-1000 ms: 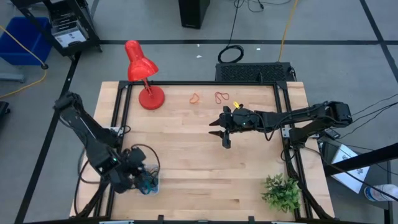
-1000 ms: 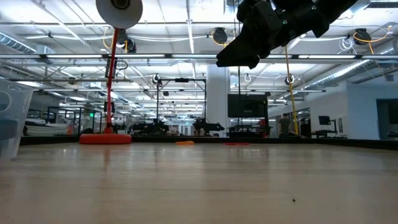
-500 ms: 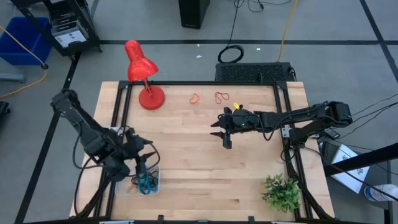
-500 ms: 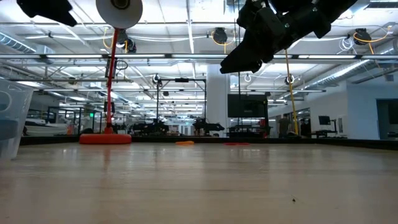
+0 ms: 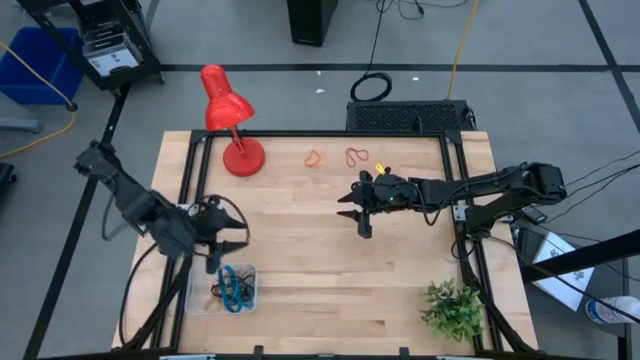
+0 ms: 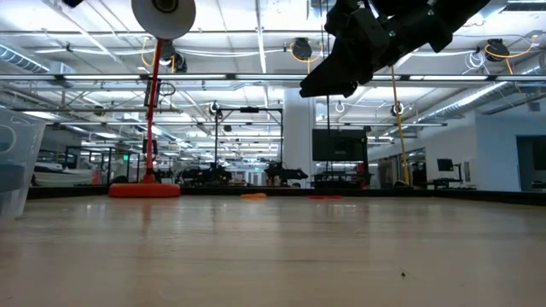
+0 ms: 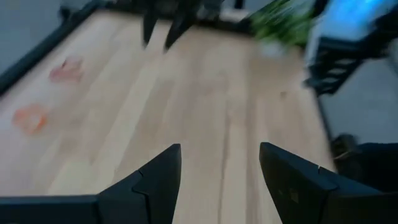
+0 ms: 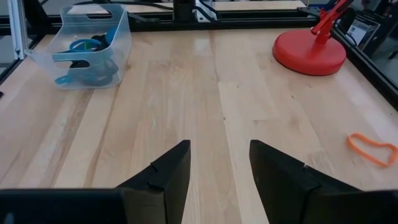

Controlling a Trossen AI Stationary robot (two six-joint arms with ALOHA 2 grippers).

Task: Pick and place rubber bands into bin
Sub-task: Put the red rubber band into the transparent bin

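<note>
The clear bin (image 5: 232, 288) stands at the table's near left with blue and dark rubber bands (image 8: 87, 59) lying in it. An orange band (image 5: 314, 158) and a red band (image 5: 356, 155) lie flat on the wood near the far edge. They also show in the left wrist view, red (image 7: 65, 70) and orange (image 7: 30, 117). My left gripper (image 5: 236, 236) is open and empty, just beyond the bin's far side and above the table. My right gripper (image 5: 355, 212) is open and empty, held high over the table's middle, on the near side of the red band.
A red desk lamp (image 5: 230, 125) stands at the far left, its base (image 8: 311, 53) on the wood. A green plant (image 5: 452, 310) sits at the near right corner. A black frame rail (image 5: 320, 133) runs along the table's sides. Bare wood lies between the two grippers.
My left gripper has risen out of the bin and gone toward the table's far edge, turning level to face the table's right side. The bin and the bands in it have stayed put.
</note>
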